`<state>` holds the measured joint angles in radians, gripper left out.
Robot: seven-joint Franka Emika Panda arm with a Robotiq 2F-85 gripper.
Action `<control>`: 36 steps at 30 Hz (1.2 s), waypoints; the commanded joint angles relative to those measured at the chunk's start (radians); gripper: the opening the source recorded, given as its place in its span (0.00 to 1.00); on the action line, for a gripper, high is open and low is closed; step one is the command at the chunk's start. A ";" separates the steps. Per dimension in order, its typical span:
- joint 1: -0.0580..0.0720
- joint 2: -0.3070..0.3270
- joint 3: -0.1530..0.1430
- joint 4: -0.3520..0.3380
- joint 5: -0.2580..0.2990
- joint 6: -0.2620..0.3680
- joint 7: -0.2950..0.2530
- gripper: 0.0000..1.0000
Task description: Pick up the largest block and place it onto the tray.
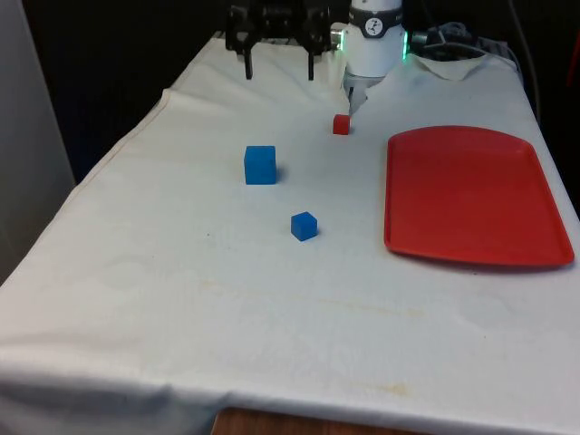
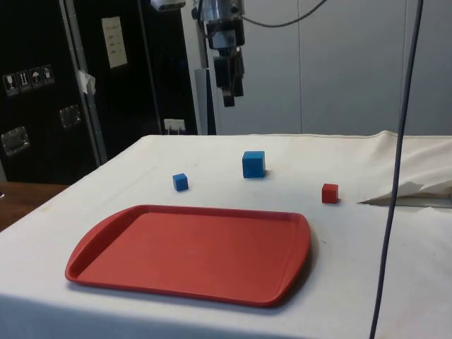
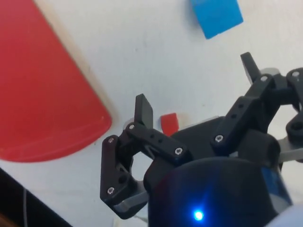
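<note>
The task is not begun. Lowest in the front frame lies the small blue block (image 1: 304, 226), with the tray (image 1: 471, 195) bare at the right. The big blue block (image 1: 260, 165) sits on the desk (image 1: 181, 299) at centre. Beyond it, the tool (image 1: 279, 65) hangs spread, holding nothing.

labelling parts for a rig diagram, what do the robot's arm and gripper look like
The arm is glossy white with rounded segments and a black band near the wrist. The black two-finger gripper is built from angular linkage bars joined by small silver screws; its jaws are thin, flat black tips. A dark cable loops away from the wrist in the side view.
</note>
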<state>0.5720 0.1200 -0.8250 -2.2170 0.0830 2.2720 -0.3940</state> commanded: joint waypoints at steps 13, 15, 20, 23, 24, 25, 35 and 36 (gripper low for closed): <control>-0.014 0.089 -0.014 -0.048 0.097 0.124 -0.095 1.00; -0.022 0.094 -0.012 -0.059 0.119 0.153 -0.118 1.00; -0.025 0.116 -0.016 -0.073 0.158 0.197 -0.157 1.00; -0.025 0.120 -0.018 -0.085 0.178 0.227 -0.179 1.00; -0.025 0.121 -0.019 -0.090 0.184 0.237 -0.187 1.00; -0.026 0.121 -0.019 -0.095 0.189 0.247 -0.194 1.00; -0.033 0.147 -0.011 -0.136 0.248 0.322 -0.251 1.00; -0.034 0.154 -0.009 -0.137 0.255 0.326 -0.257 1.00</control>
<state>0.5480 0.2750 -0.8480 -2.3520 0.3200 2.5860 -0.6360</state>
